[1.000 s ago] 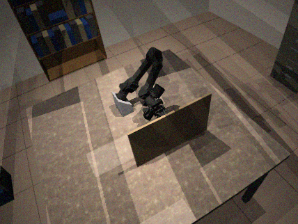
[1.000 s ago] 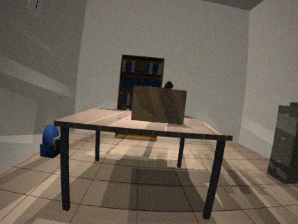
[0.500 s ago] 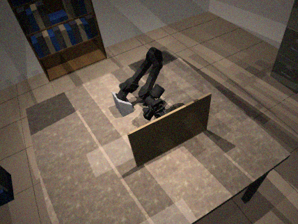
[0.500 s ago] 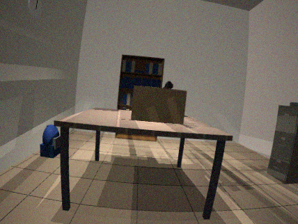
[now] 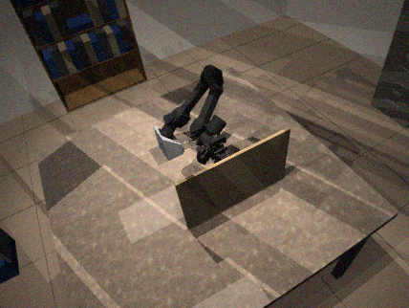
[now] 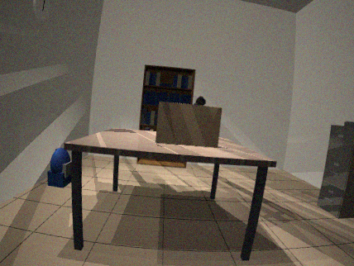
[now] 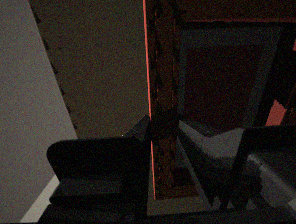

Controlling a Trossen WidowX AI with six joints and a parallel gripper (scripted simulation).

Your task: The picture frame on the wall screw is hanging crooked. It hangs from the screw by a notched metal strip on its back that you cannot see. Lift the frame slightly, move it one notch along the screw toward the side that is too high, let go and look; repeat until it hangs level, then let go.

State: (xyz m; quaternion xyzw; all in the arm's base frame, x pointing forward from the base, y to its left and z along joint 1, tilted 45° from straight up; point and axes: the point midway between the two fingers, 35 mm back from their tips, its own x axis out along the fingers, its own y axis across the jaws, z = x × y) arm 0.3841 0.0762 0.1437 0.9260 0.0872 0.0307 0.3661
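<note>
The picture frame [image 7: 164, 60] shows only in the wrist view, as a dark wooden bar with a red-lit edge running top to bottom, with its dark picture area to the right. My gripper [image 7: 160, 118] [image 5: 210, 152] is shut on this bar, one finger on each side of it. The frame hangs on the far face of the upright wooden wall panel [image 5: 239, 177] [image 6: 188, 124] [image 7: 100, 60], so the top and exterior views see only the panel's back. The screw and the notched strip are hidden. I cannot tell the frame's tilt.
The panel stands on a table [image 5: 287, 239] [image 6: 124, 142]. A pale grey block [image 5: 168, 143] sits by the arm's base. A bookcase [image 5: 81, 43] [image 6: 167, 91], a filing cabinet [image 6: 339, 169] and a blue object [image 6: 59, 165] stand on the floor.
</note>
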